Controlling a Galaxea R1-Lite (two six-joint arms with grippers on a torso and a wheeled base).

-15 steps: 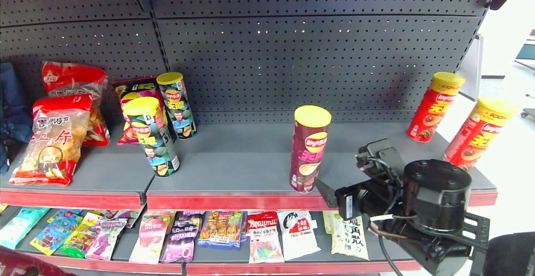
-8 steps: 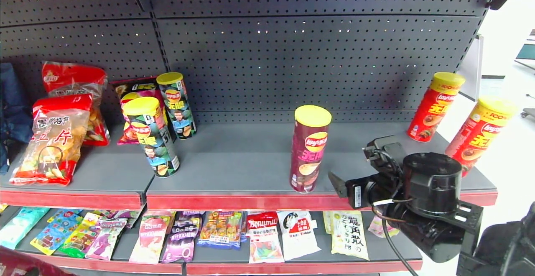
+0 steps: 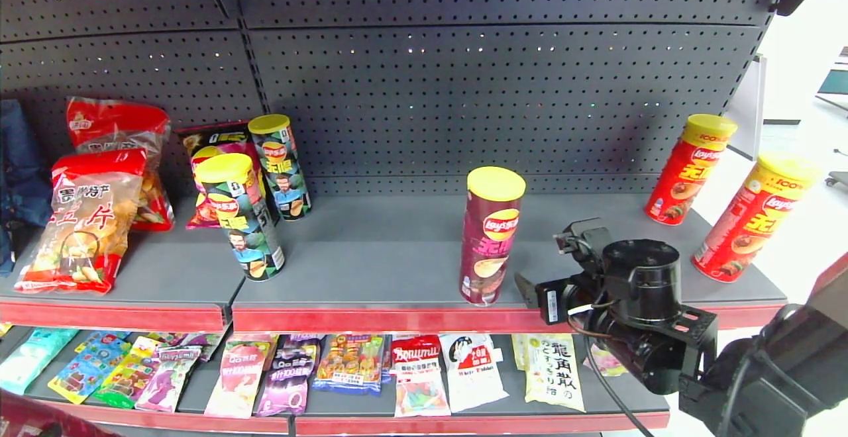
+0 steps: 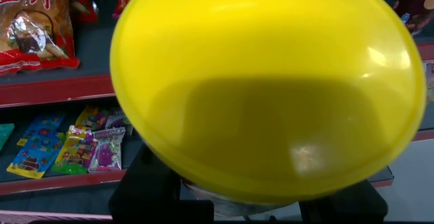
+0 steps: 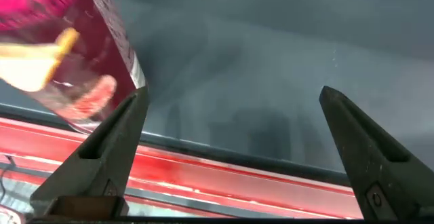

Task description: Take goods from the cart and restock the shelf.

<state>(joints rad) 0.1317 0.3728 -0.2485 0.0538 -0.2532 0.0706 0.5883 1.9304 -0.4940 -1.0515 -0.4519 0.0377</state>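
A maroon chip can (image 3: 489, 245) with a yellow lid stands upright at the front edge of the grey shelf (image 3: 397, 251). My right gripper (image 3: 540, 265) is open just to the right of it, level with its base, with nothing between its fingers. In the right wrist view the maroon can (image 5: 61, 47) is beside one finger (image 5: 102, 156), outside the open right gripper (image 5: 234, 115). In the left wrist view a can's yellow lid (image 4: 271, 81) sits close to the camera, with my left gripper (image 4: 244, 207) shut on that can below it.
Two red cans (image 3: 689, 169) (image 3: 752, 218) stand at the shelf's right end. Two dark cans (image 3: 242, 218) (image 3: 281, 165) and snack bags (image 3: 79, 225) fill the left part. Free room lies between the dark cans and the maroon can. Small packets (image 3: 351, 364) line the lower shelf.
My right arm's wrist has moved down and swung left, and the open gripper tip has drawn slightly right of the maroon can. The can has not moved.
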